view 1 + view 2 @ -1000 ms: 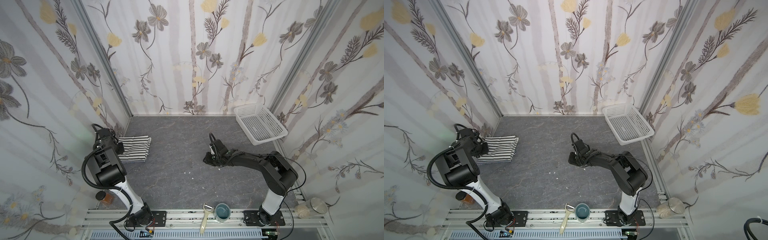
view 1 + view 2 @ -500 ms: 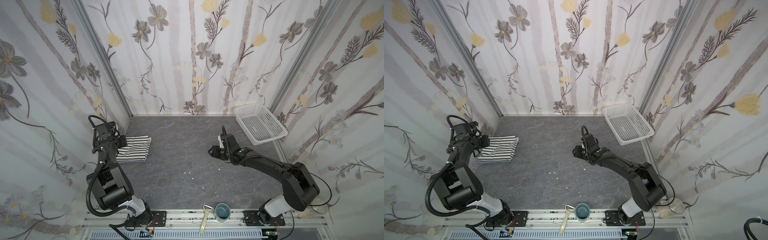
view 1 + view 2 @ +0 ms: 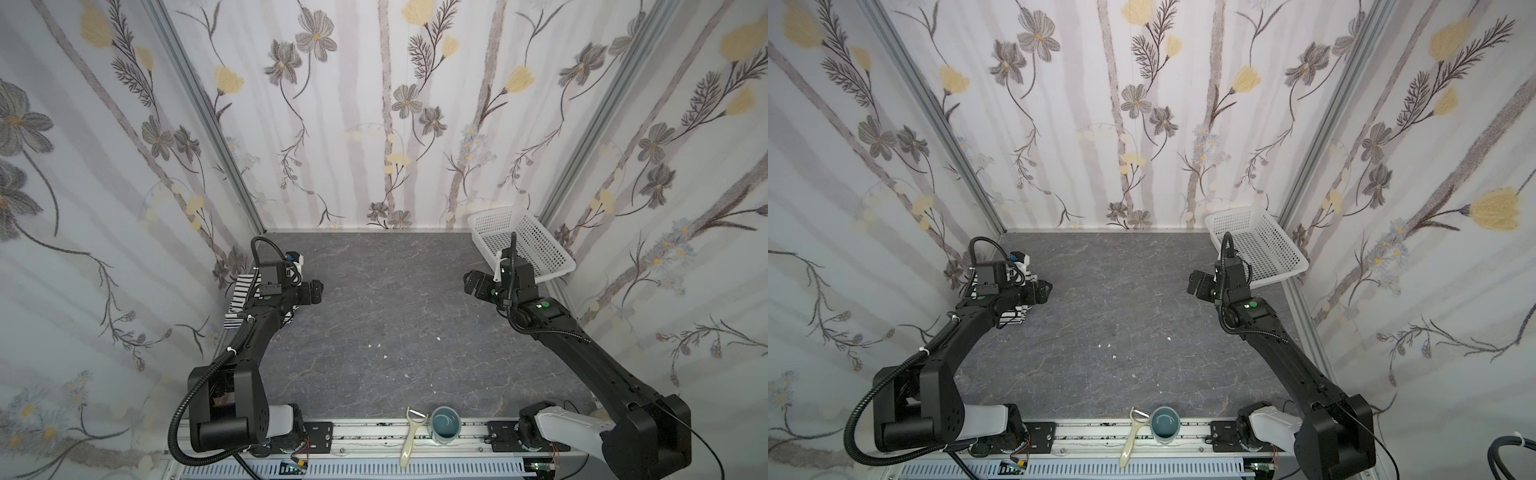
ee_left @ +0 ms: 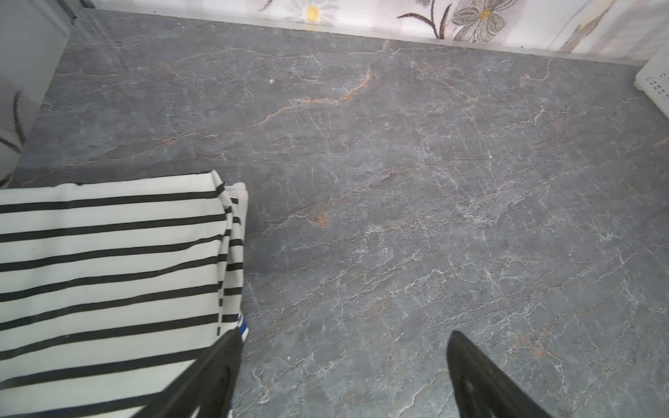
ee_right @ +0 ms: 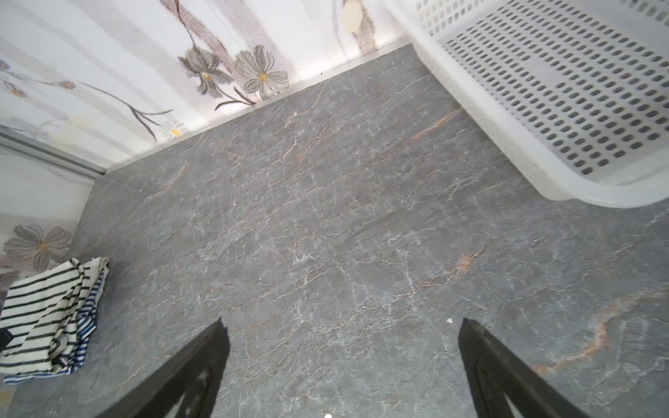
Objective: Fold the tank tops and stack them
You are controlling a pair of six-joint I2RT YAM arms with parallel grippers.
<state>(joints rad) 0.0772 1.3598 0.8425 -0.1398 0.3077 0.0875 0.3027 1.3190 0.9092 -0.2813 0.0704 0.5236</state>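
A grey stone-look counter [image 3: 395,332] sits inside flowered walls. Two tank tops lie folded in one pile against the counter's left edge, about halfway back. The wide-striped top [image 4: 108,271] is uppermost. The navy-striped top [image 5: 88,315] lies under it, only its edge peeking out along the side that faces the counter's middle.

The left claw [image 4: 344,340] stands wide and holds nothing. It sits just beside the pile, on the side toward the middle of the counter. One finger overlaps the pile's corner in the wrist view; it does not touch the cloth. The right claw [image 5: 342,325] is also wide and empty, over bare counter near the right edge, just in front of the white basket [image 3: 482,241] in the back right corner.

The stacking step appears finished. The next move likely calls only for drawing both arms clear without snagging the pile, or squaring up the slightly uneven lower edge.
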